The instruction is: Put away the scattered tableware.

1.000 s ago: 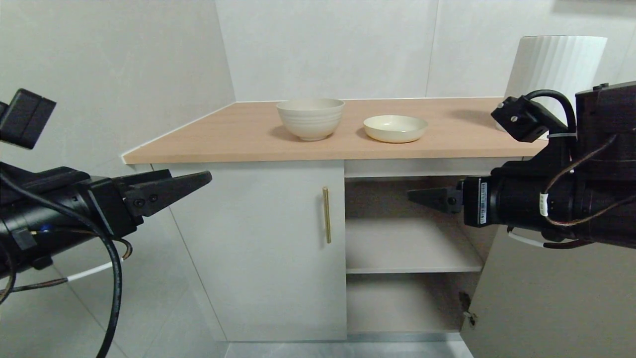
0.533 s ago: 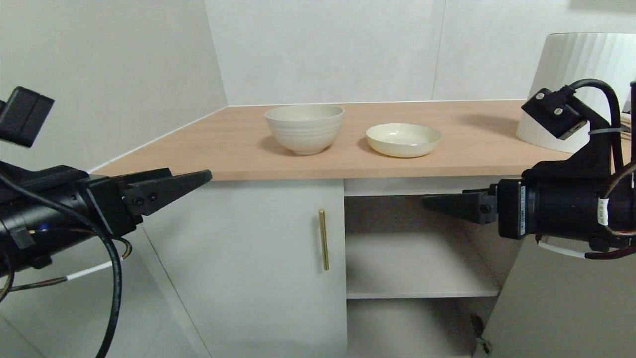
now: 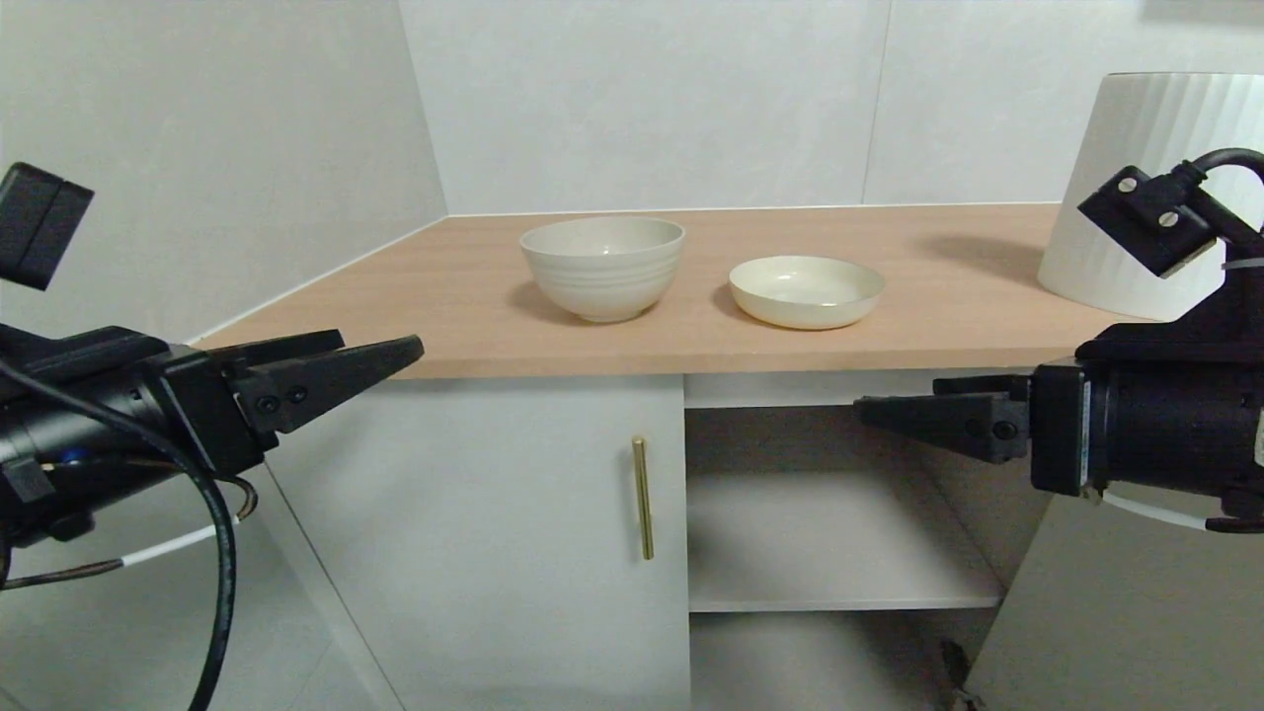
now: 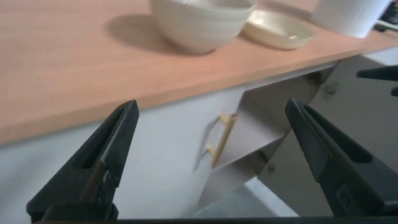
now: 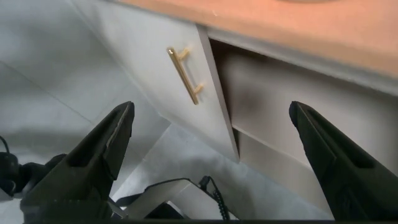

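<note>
On countertop (image 3: 474, 306): ribbed cream bowl (image 3: 602, 267), shallow dish (image 3: 807, 290).

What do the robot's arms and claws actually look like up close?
Both arms are black, round-bodied tubes. The left gripper and right gripper each have two black, pointed wedge fingers with small screws. A thick black cable and a white-sleeved wire hang off the left arm.

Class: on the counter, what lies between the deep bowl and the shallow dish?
Nothing but bare wooden counter. In the head view the bowl and the dish stand apart, with only the dish's shadow on the strip between them.
</note>
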